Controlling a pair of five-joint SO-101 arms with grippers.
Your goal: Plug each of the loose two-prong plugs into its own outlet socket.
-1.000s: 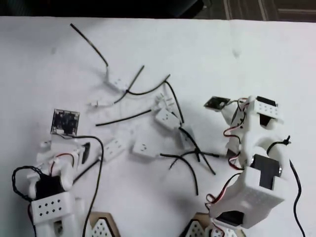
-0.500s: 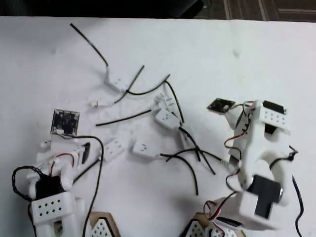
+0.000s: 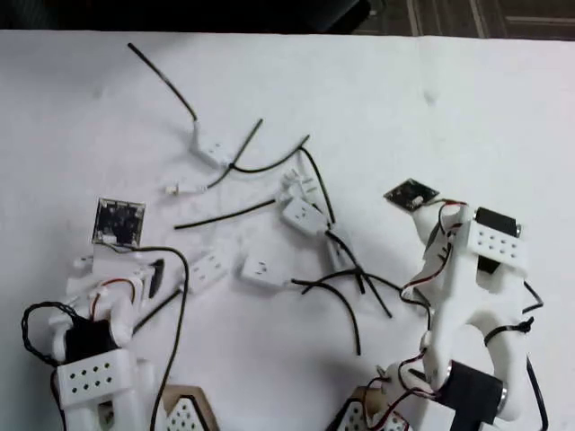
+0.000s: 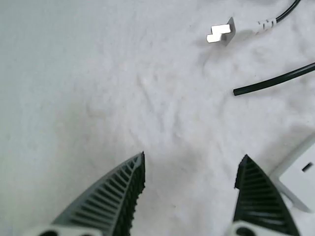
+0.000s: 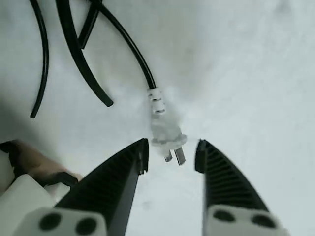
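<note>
the white table (image 3: 449, 117) carries everything. the left arm (image 3: 99, 323) sits low at the near edge, its left gripper (image 4: 192, 160) spread wide over bare tabletop, with an outlet socket (image 4: 300, 179) just beside one finger. black cords (image 3: 346, 278) tangle between the arms, around the other sockets (image 3: 260, 269). the right gripper (image 5: 171, 150) is spread too, a two-prong plug (image 5: 165, 130) lying between its tips (not pinched). another plug (image 4: 220, 33) lies farther off.

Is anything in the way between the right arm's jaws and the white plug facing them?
Nothing visible. The white plug lies on bare table, its prongs pointing into the gap between the right arm's open jaws. The black cables lie beyond it, not in between.
</note>
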